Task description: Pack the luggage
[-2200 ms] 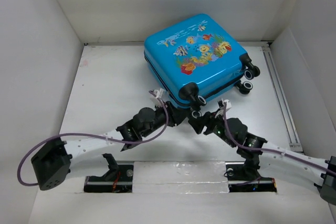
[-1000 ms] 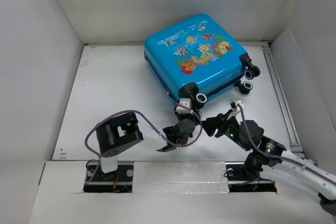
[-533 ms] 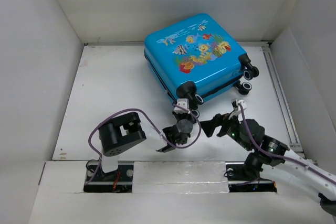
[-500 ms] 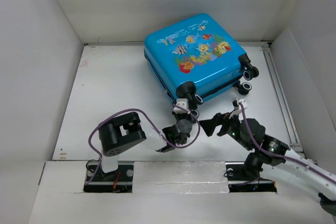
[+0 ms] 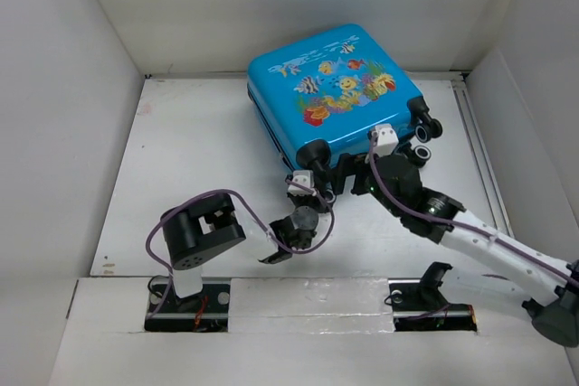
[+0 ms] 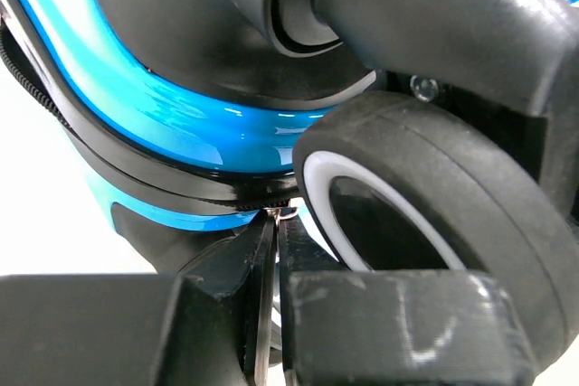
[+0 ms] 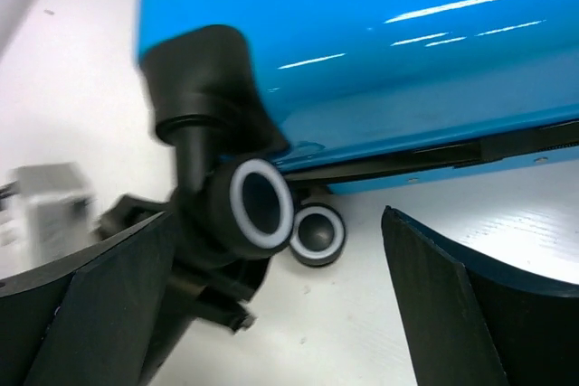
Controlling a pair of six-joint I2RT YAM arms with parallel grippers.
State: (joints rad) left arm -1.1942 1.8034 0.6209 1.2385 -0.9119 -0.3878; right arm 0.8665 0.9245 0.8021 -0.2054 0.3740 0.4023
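Note:
The luggage is a bright-blue suitcase with a fish print, lying shut on the white table at the back centre. My left gripper is at its near corner by a black wheel. In the left wrist view it is shut on the small metal zipper pull at the black zip line of the blue shell. My right gripper is open beside the near wheels. In the right wrist view its fingers flank two wheels below the shell, touching nothing.
White walls close in the table at the left, back and right. A metal rail runs along the right side. Two more suitcase wheels stick out at its right corner. The left arm's purple cable loops above the table's front.
The right arm has moved up and toward the back, bringing its open gripper up to the suitcase's near wheels. The suitcase has shifted slightly. The left gripper has closed at the near corner.

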